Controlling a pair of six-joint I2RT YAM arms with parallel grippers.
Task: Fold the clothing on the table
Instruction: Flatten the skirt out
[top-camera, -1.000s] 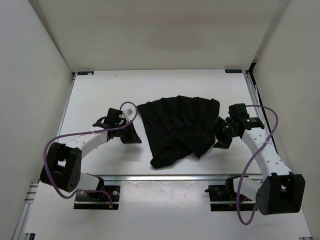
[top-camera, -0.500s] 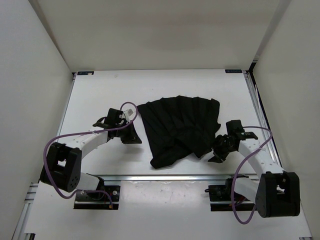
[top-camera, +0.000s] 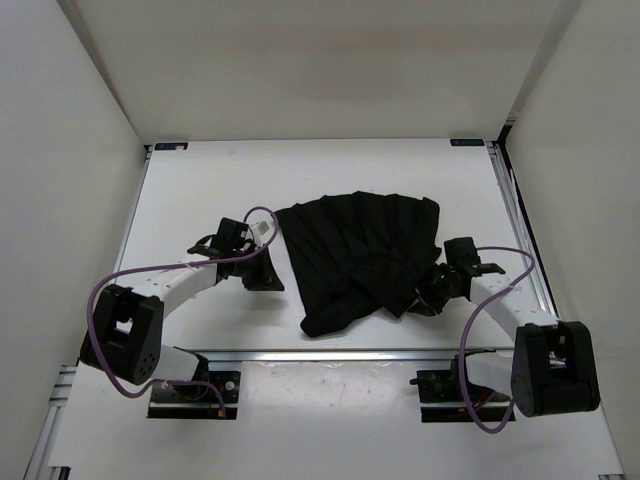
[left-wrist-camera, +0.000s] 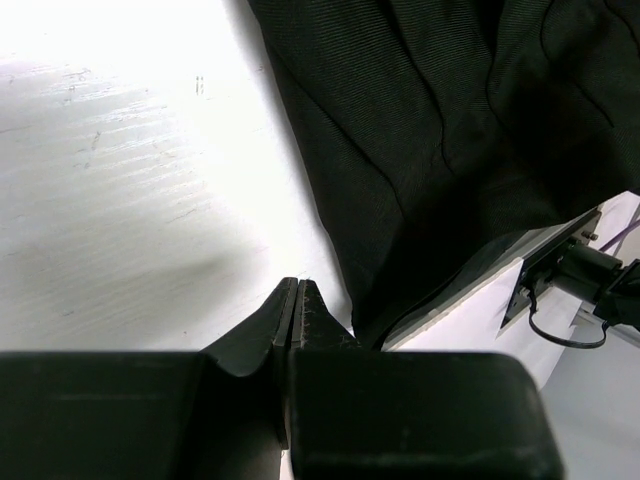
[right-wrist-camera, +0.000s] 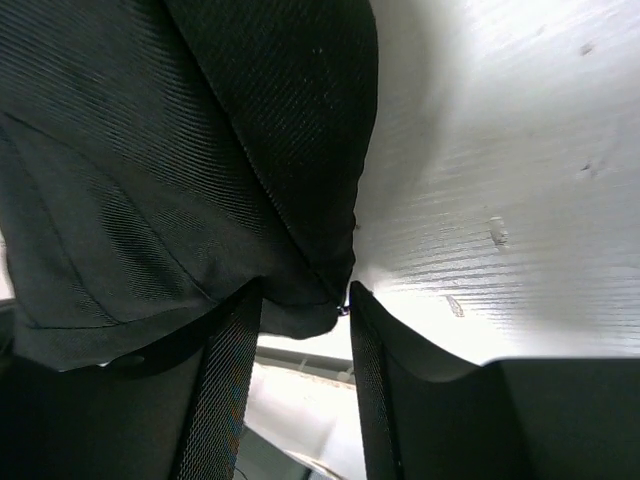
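Note:
The clothing (top-camera: 360, 255), a black pleated garment, lies spread in the middle of the table (top-camera: 200, 190). My left gripper (top-camera: 264, 274) is just above the table just left of the garment's left edge. In the left wrist view it (left-wrist-camera: 296, 286) is shut with nothing between its pads, and the clothing (left-wrist-camera: 450, 130) lies just to its right. My right gripper (top-camera: 424, 298) is at the garment's near right corner. In the right wrist view it (right-wrist-camera: 300, 296) is open, with the corner of the clothing (right-wrist-camera: 200, 150) lying between its fingertips (right-wrist-camera: 236, 350) and a gap still showing.
An aluminium rail (top-camera: 340, 353) runs along the table's near edge, just below the garment's lowest corner. Teal marks (top-camera: 170, 146) sit at the far corners. White walls close in the left, right and far sides. Purple cables (top-camera: 110, 285) loop beside both arms.
My right gripper has moved nearer and leftward to the garment's near right corner, and its jaws have narrowed around it. The left gripper has barely moved.

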